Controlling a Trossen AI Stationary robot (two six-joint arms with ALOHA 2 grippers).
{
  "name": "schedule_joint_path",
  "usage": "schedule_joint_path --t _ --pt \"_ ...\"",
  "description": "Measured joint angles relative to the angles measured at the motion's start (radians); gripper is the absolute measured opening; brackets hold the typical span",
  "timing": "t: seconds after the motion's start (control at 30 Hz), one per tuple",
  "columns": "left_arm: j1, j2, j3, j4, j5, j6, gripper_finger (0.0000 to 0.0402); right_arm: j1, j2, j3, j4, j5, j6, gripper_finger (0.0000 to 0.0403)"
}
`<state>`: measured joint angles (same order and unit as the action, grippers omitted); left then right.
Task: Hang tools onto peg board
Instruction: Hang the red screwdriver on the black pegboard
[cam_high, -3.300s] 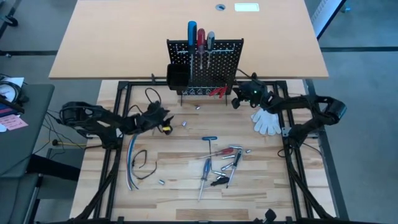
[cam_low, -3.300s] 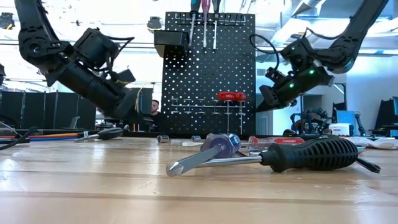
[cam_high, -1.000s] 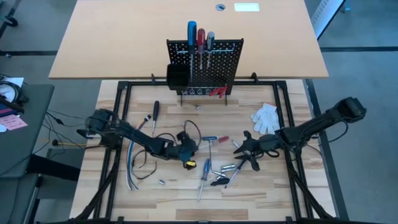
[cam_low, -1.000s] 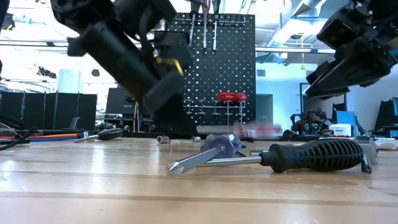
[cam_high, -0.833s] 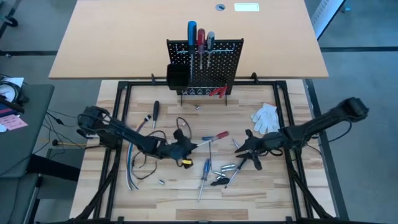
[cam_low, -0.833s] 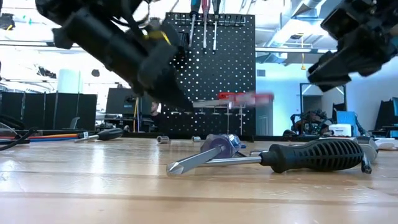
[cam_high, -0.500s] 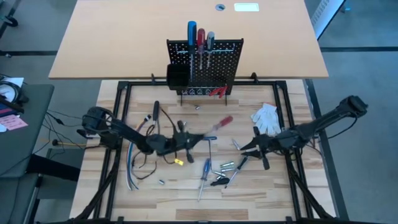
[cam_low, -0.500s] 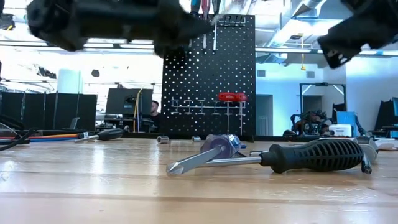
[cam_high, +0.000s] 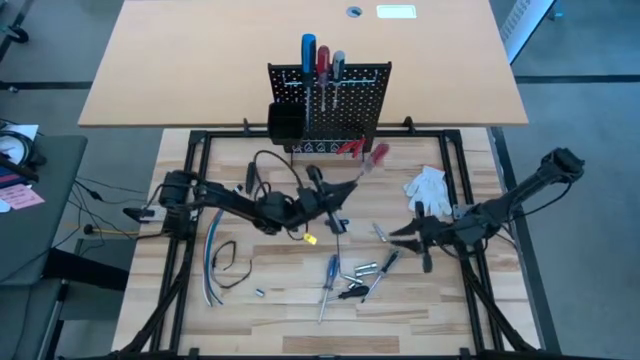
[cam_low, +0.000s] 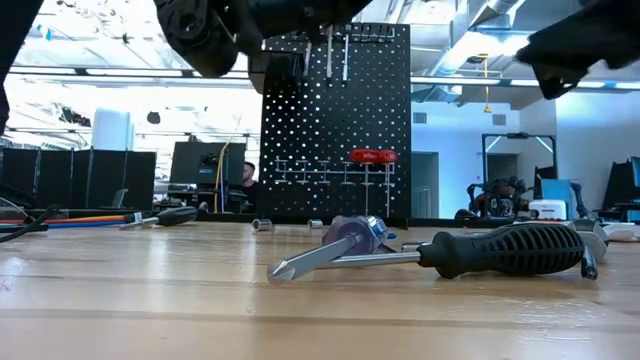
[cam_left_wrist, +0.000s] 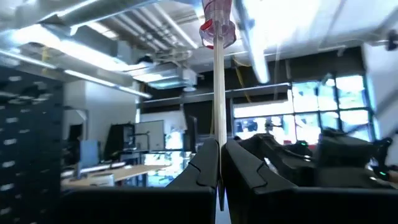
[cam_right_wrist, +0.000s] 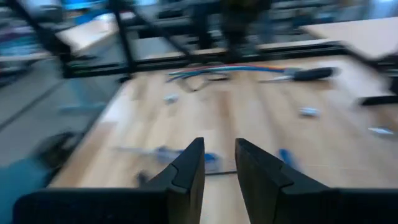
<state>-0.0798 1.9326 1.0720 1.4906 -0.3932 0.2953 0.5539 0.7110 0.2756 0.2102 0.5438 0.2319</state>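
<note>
Left gripper (cam_high: 338, 196) raised over the middle of the table, clenched on the thin shaft of a red-handled screwdriver (cam_high: 376, 156); handle pointing up and away toward the peg board (cam_high: 330, 105), tip of the handle just short of the board's foot. In the left wrist view, fingers (cam_left_wrist: 202, 165) pressed together around the shaft (cam_left_wrist: 218, 93), clear red handle (cam_left_wrist: 216, 18) at the far end.

Right gripper (cam_high: 408, 236) raised over the right half of the table, jaws parted with a narrow gap and holding nothing; fingers (cam_right_wrist: 186, 171) seen apart over bare wood in the right wrist view.

Peg board upright at the far edge, black bin (cam_high: 284, 121) on its left side, three screwdrivers (cam_high: 322, 60) already standing in the top rail, red-handled pliers (cam_high: 350, 147) hung low on the face.

Loose on the table: a blue-handled screwdriver (cam_high: 329, 275), a black-handled screwdriver (cam_high: 378, 270) and small silver bits (cam_high: 364, 268) clustered between the two grippers; another black-handled screwdriver (cam_high: 249, 178) near the left arm. White glove (cam_high: 427, 187) just beyond the right gripper, between it and the board's right side. Bundle of cables (cam_high: 215, 262) at the left, black wire looping up around the left arm. From the low view, a large black-handled screwdriver (cam_low: 440, 250) lying across the foreground, peg board (cam_low: 335, 125) behind it, a person seated far back in the room.
</note>
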Motion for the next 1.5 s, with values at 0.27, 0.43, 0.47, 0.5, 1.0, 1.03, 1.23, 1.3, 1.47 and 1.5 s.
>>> schedule_joint_path --t 0.27,0.43,0.47,0.5,1.0,1.03,1.23,1.3,1.47,1.5 --pt "-0.034 0.013 -0.009 -0.005 -0.009 0.029 0.0000 -0.009 0.009 0.000 0.523 0.033 -0.380 0.0098" --pt "-0.043 0.013 -0.009 -0.010 -0.011 0.036 0.0000 -0.034 -0.039 0.067 0.655 0.031 -0.687 0.0125" --pt "-0.044 0.013 -0.009 -0.014 -0.011 0.038 0.0000 -0.047 -0.043 0.096 0.634 0.031 -0.697 0.0138" --pt "-0.043 0.013 -0.009 -0.020 -0.011 0.037 0.0000 -0.061 -0.043 0.132 0.600 0.031 -0.699 0.0153" --pt "-0.043 0.013 -0.009 -0.035 -0.011 0.032 0.0001 -0.333 0.159 0.669 -0.098 -0.128 -0.458 0.0310" --pt "-0.043 0.013 -0.009 -0.035 -0.011 0.034 0.0001 -0.340 0.171 0.685 -0.113 -0.153 -0.442 0.0306" --pt "-0.043 0.013 -0.009 -0.035 -0.011 0.033 0.0001 -0.375 0.240 0.761 -0.175 -0.182 -0.365 0.0262" --pt "-0.043 0.013 -0.009 -0.035 -0.011 0.033 0.0001 -0.382 0.254 0.773 -0.183 -0.182 -0.362 0.0237" --pt "-0.043 0.013 -0.009 -0.033 -0.007 0.034 0.0001 -0.379 0.259 0.796 -0.183 -0.182 -0.359 0.0141" --pt "-0.043 0.013 -0.009 -0.033 -0.010 0.036 0.0001 -0.377 0.257 0.799 -0.186 -0.188 -0.350 0.0119"
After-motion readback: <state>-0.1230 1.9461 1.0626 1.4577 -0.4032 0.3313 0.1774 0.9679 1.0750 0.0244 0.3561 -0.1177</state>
